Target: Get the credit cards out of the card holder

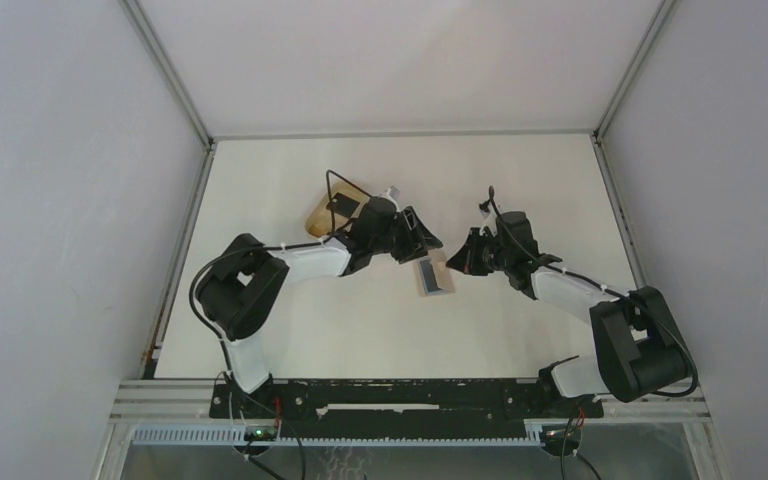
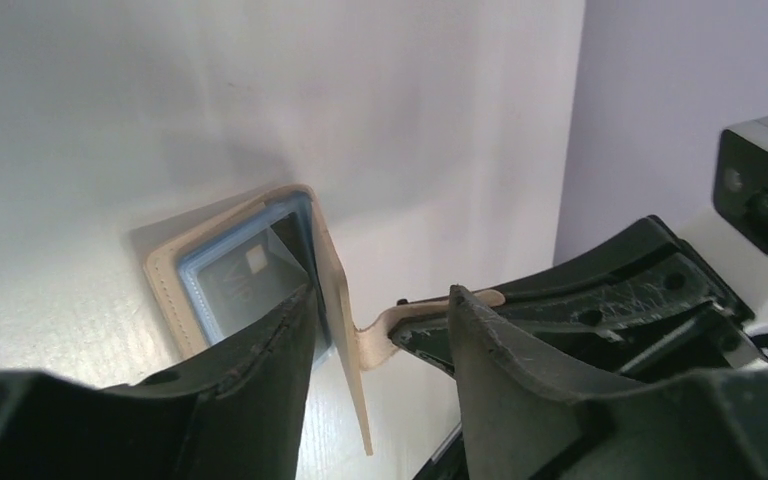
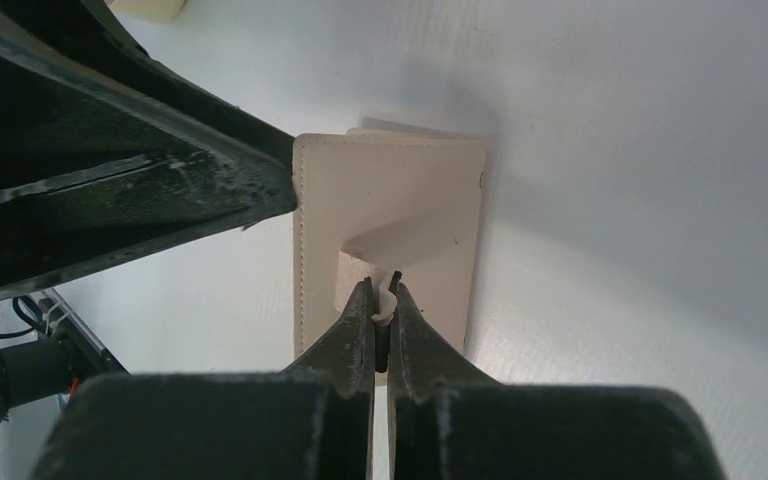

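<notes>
The tan card holder (image 1: 436, 276) lies open at mid-table. In the left wrist view its base (image 2: 165, 285) is flat on the table with a light blue credit card (image 2: 245, 265) in it, and its flap (image 2: 345, 330) stands upright. My right gripper (image 3: 381, 292) is shut on the flap's snap tab (image 3: 384, 308), which also shows in the left wrist view (image 2: 385, 322), and holds the flap (image 3: 390, 200) up. My left gripper (image 2: 380, 295) is open and straddles the flap, one finger (image 2: 260, 380) over the card and the other (image 2: 530, 380) outside. It holds nothing.
An oval tan tray (image 1: 328, 215) sits behind the left arm, partly covered by its wrist. The left gripper's finger (image 3: 130, 170) fills the upper left of the right wrist view. A metal frame borders the white table (image 1: 380, 340) on both sides.
</notes>
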`<state>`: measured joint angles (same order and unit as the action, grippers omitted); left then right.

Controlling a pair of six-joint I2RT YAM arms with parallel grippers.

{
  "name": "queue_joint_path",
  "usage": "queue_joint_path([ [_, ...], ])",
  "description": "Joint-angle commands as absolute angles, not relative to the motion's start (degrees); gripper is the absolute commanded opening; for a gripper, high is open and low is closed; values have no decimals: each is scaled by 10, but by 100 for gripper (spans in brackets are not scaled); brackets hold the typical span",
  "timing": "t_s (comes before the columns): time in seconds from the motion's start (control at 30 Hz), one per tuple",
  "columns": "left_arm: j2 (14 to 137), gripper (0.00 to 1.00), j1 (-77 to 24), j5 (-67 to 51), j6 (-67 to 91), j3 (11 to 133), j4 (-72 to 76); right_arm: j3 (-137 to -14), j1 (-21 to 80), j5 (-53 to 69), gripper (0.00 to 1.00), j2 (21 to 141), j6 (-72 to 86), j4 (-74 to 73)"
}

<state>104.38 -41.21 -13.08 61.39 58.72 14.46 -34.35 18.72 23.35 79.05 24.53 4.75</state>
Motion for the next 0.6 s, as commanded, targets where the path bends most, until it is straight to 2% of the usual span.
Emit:
queue_joint_path([
  [0.0,1061,51,-425,-117,578,643,86,-352,183,249,0,772,235,53],
  [0.1,1064,27,-428,-113,578,648,83,-353,183,250,0,765,235,48],
  [0.23,1063,2,-428,-116,577,651,86,-353,184,249,0,752,230,42],
  [0.33,1059,0,-429,-115,572,653,85,-360,185,243,0,737,226,19],
  [0.37,1055,0,-429,-110,571,654,79,-365,187,235,6,730,224,9],
  [0.5,1038,0,-429,-78,558,673,15,-394,221,187,45,709,199,-49],
  [0.57,1033,0,-429,-60,551,693,-41,-417,249,157,52,711,185,-79],
])
